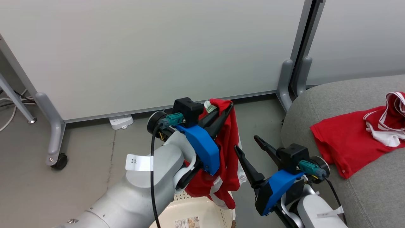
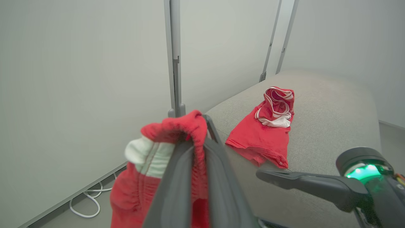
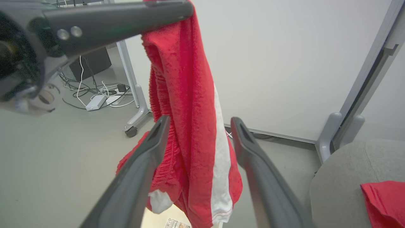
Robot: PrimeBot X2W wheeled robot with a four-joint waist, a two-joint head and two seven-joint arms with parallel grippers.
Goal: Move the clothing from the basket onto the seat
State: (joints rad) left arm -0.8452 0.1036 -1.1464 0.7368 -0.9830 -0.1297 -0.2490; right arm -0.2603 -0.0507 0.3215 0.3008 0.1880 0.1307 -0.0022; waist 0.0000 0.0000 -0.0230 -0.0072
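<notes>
My left gripper is shut on one piece of the clothing, red shorts with a white stripe, which hang from its tips above the basket. The same shorts dangle just beyond my right gripper, whose fingers stand open either side of them without touching. In the head view my right gripper sits to the right of the hanging shorts. A second red garment with white trim lies spread on the grey seat; it also shows in the left wrist view as a red garment.
White partition panels on grey wheeled feet stand behind the basket. A white power strip lies on the floor by the wall, and cables trail further left. The seat's bare front part lies near my right arm.
</notes>
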